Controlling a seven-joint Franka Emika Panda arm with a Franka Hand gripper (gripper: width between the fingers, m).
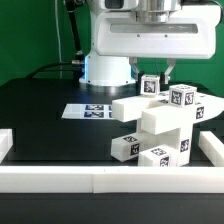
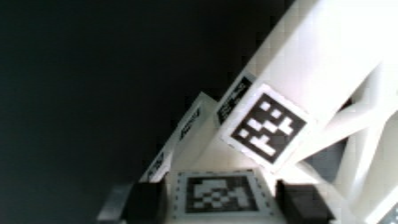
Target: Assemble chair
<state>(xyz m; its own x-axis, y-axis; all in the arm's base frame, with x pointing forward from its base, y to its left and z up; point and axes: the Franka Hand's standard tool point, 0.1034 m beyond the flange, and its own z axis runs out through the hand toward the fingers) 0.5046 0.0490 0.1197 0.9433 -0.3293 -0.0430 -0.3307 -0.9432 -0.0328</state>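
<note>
1. Exterior view: low, near table height, facing across the black table top (image 1: 40,110) toward the arm's white base (image 1: 108,68).
2. Wrist view: very close, looking along the white chunky tagged plastic chair parts (image 2: 267,120).
3. Shared: those chair parts (image 1: 160,125).

text: none readable | chair parts (image 1: 160,125): square coded tags only

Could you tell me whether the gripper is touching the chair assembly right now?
Yes. In the exterior view the gripper meets the chair assembly with no clear gap; the wrist view shows a tagged part between the fingers.
</note>
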